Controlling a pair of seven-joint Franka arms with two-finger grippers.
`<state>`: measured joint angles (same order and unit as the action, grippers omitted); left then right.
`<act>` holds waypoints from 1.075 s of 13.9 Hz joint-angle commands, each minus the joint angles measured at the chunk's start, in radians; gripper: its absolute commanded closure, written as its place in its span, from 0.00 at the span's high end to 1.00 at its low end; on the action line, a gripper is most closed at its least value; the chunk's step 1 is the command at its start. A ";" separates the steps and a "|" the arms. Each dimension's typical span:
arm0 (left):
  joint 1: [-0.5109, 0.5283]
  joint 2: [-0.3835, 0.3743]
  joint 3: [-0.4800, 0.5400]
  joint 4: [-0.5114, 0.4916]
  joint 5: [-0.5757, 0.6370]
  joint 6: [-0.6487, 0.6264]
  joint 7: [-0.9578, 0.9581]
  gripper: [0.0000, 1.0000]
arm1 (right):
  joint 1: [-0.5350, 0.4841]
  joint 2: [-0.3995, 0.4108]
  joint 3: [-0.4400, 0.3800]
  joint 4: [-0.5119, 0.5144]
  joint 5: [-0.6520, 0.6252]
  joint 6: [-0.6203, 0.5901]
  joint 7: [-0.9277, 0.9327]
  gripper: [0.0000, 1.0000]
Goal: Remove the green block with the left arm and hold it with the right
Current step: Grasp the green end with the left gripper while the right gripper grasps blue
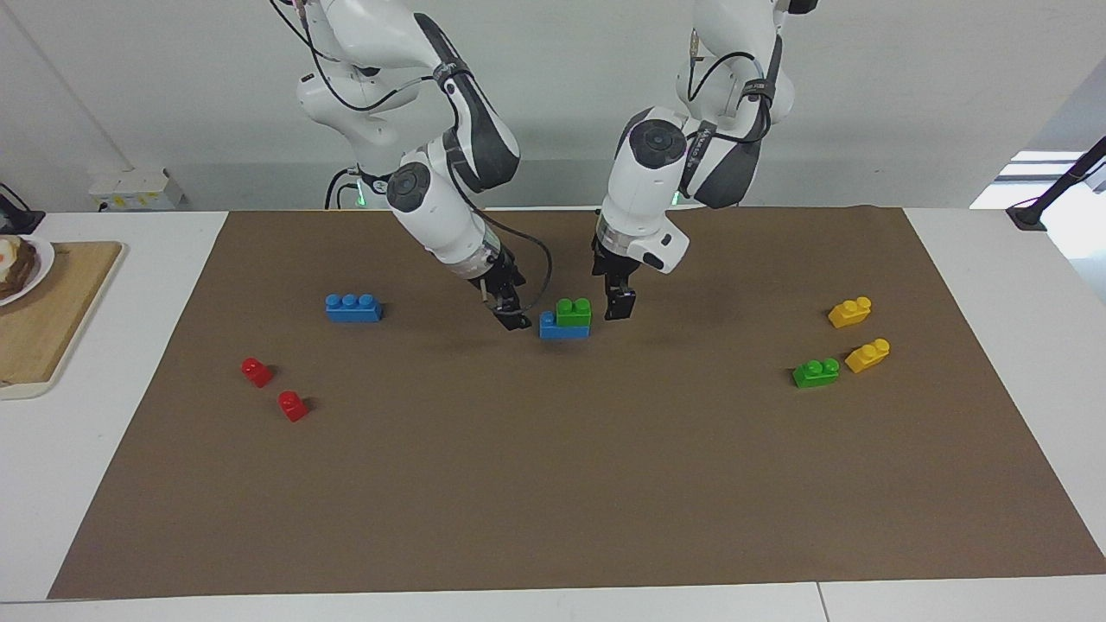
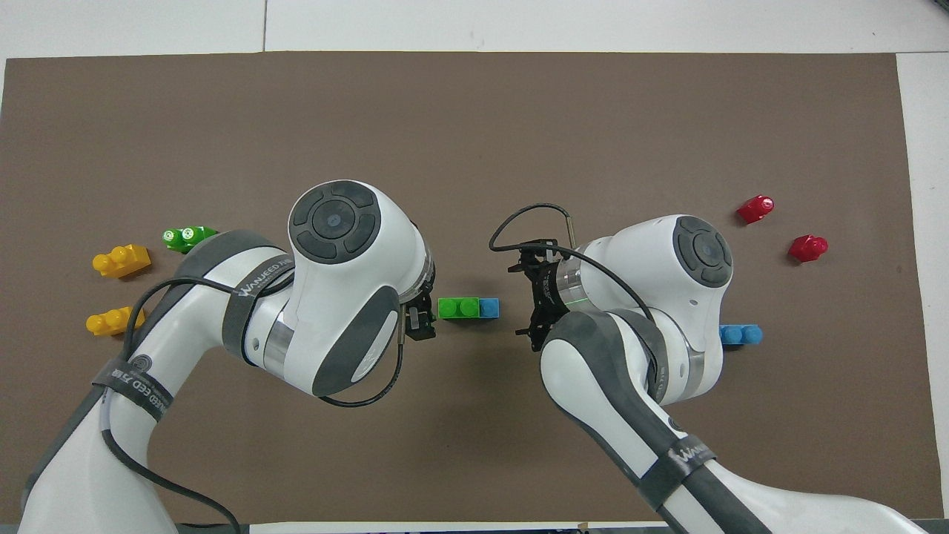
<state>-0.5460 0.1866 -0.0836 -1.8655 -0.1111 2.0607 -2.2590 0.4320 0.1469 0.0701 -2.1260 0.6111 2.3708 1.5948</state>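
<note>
At mid-mat the green block (image 1: 574, 311) sits studs-up on a blue brick (image 1: 554, 327), long axis running between the arms' ends of the table. The right gripper (image 1: 514, 318) hangs just beside the blue end, the left gripper (image 1: 619, 307) just beside the green end. Neither touches it. The right pincer is spread wide; whether the left one is spread, I cannot tell, as the arm housing hides most of it from above.

The green block (image 1: 574, 311) in the middle of the frame is shiny, smooth plastic, and so is the blue block (image 1: 553, 326) under it. The brown mat (image 1: 553, 484) looks dull and flat, maybe paper. The arms' shells (image 1: 436, 216) are glossy white plastic with matt dark grey parts. At the left edge a board (image 1: 52, 320) looks like pale wood.
</note>
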 commanded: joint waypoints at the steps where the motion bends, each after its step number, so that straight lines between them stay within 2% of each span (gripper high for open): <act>1: -0.046 0.023 0.010 -0.023 0.022 0.052 -0.056 1.00 | 0.013 0.014 -0.001 -0.017 0.029 0.034 -0.001 0.99; 6: -0.060 0.030 0.010 -0.030 0.034 0.062 -0.096 1.00 | 0.031 0.046 -0.001 -0.018 0.029 0.067 -0.006 1.00; 9: -0.075 0.022 0.010 -0.073 0.036 0.097 -0.102 1.00 | 0.031 0.068 -0.001 -0.018 0.029 0.070 -0.013 1.00; 15: -0.088 0.063 0.010 -0.078 0.060 0.153 -0.155 1.00 | 0.034 0.102 0.000 -0.015 0.032 0.105 -0.016 1.00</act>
<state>-0.6153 0.2332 -0.0841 -1.9297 -0.0731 2.1678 -2.3677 0.4600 0.2343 0.0696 -2.1367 0.6139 2.4400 1.5947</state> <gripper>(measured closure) 0.000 0.000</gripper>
